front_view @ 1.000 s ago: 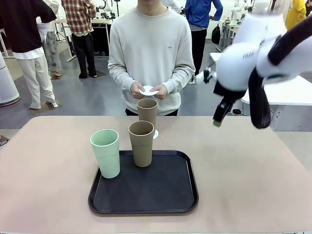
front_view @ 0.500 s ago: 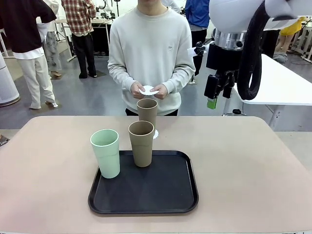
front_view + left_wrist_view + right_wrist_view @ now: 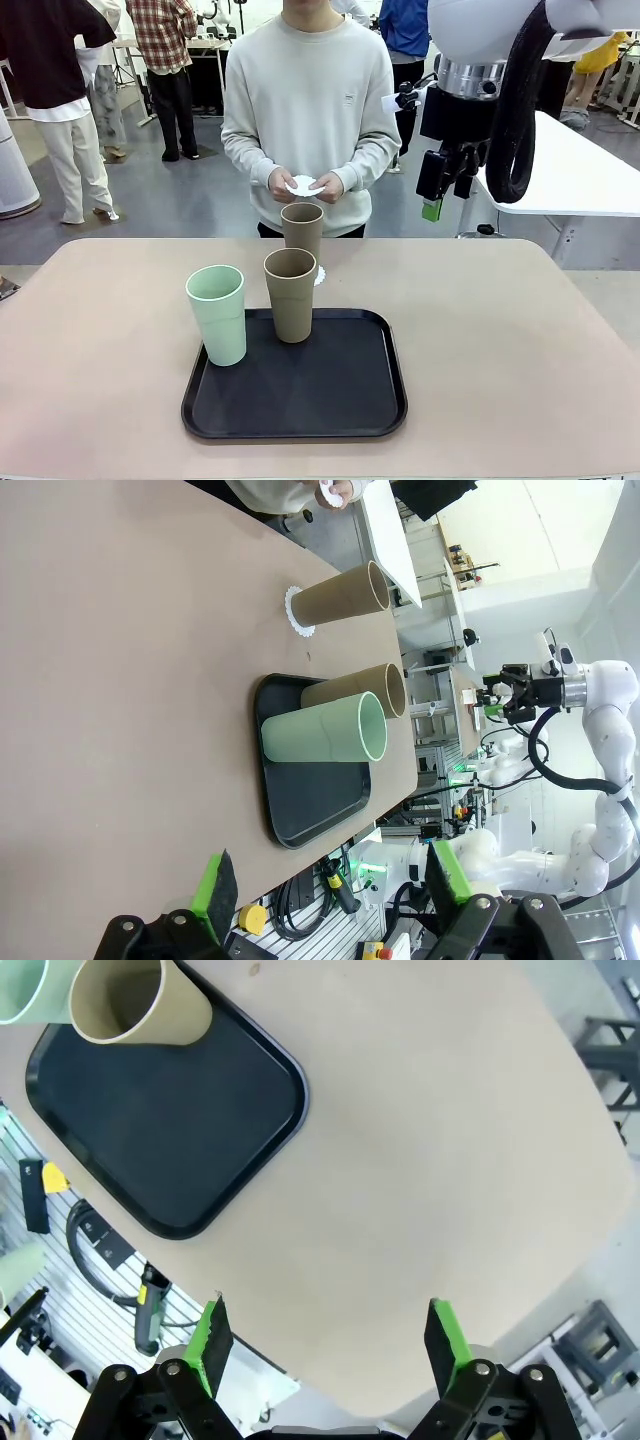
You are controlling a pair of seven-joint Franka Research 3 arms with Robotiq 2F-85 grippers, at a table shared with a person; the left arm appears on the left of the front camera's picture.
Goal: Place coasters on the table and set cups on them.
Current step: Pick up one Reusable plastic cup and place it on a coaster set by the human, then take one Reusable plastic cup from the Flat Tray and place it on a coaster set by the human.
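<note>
- Since a second ago the right arm has swung upright. The right gripper (image 3: 445,195) now hangs higher, above the near right part of the large beige-tan tabletop (image 3: 520,340). The cups, the tray and the person's hands lie as before.
- The left gripper (image 3: 330,885) has its jaws spread wide and holds nothing. In its wrist view the tabletop and the cups lie beyond it.
- A pale mint green tapered cup (image 3: 216,312) stands upright on the far left corner of the black rounded-square tray (image 3: 300,400).
- Just to its right, a brown-taupe tapered cup (image 3: 290,293) stands upright on the tray near its far edge.
- Behind that, off the tray, a second brown-taupe cup (image 3: 302,230) stands upright on a white scalloped paper coaster (image 3: 319,274) that lies on the tabletop.
- At the far side, the person's hands (image 3: 330,186) hold another white coaster (image 3: 303,185) above the tabletop, clear of it.
- The right gripper's jaws are wide apart and empty. In its wrist view the green pads (image 3: 212,1332) stand over bare tabletop, with the tray and the brown-taupe cup well apart from them at upper left.
</note>
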